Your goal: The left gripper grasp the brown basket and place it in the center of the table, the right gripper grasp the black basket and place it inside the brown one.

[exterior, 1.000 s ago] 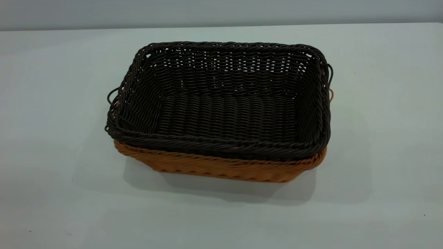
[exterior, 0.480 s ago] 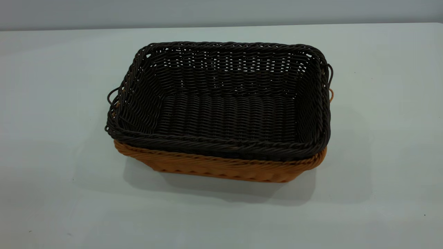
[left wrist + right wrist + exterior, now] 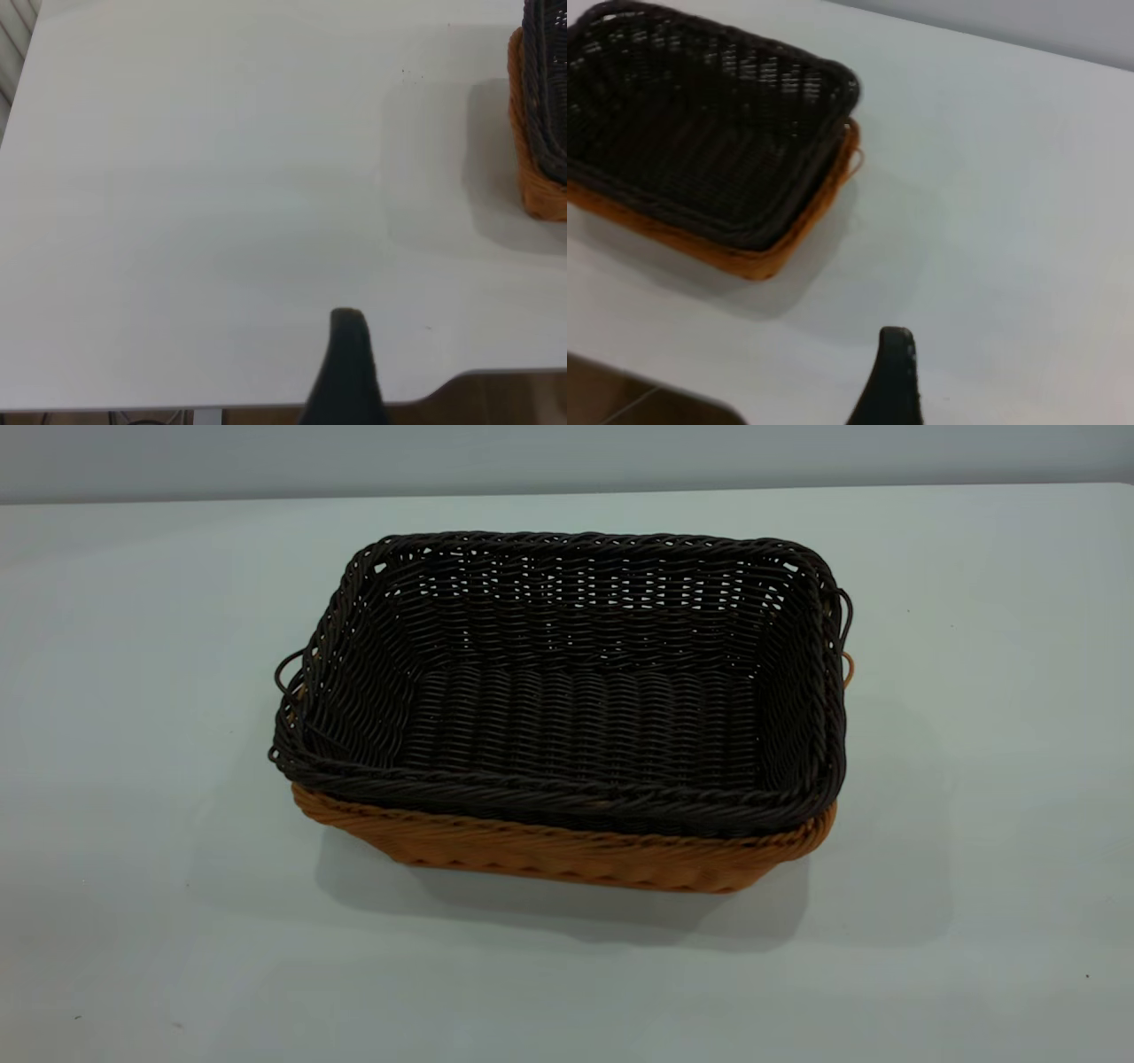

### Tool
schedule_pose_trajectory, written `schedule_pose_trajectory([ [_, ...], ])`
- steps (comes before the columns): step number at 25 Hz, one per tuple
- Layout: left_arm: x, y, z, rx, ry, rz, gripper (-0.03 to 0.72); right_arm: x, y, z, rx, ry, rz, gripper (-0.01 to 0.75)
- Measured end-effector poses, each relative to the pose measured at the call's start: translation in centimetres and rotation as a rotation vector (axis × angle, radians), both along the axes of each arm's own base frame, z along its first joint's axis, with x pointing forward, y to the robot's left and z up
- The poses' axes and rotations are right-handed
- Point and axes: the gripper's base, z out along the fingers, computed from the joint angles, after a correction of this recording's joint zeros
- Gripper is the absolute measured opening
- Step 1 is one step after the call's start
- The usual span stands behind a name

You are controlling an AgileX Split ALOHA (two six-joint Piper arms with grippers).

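Black basket (image 3: pixel 567 682) unchanged, nested in brown basket (image 3: pixel 567 855) mid-frame; task looks complete. Claw states: cannot tell.

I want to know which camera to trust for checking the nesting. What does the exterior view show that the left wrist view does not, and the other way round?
Only the exterior view shows the whole black basket seated inside the brown basket, rims stacked, loop handles at both short ends. Only the left wrist view shows a fingertip of the left gripper over the table's near edge, apart from the baskets. Both show the white table and the dark rim above the orange-tan one.
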Motion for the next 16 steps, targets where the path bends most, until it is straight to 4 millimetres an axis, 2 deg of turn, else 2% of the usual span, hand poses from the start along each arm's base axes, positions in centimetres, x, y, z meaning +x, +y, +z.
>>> schedule_pose_trajectory([
  [7,0.0,0.0,0.0,0.000,0.000,0.000,0.552,0.3,-1.0,-0.1,0.045,0.012,-0.153,0.594],
  [16,0.0,0.0,0.0,0.000,0.000,0.000,0.552,0.3,-1.1,-0.2,0.058,0.016,-0.185,0.594],
])
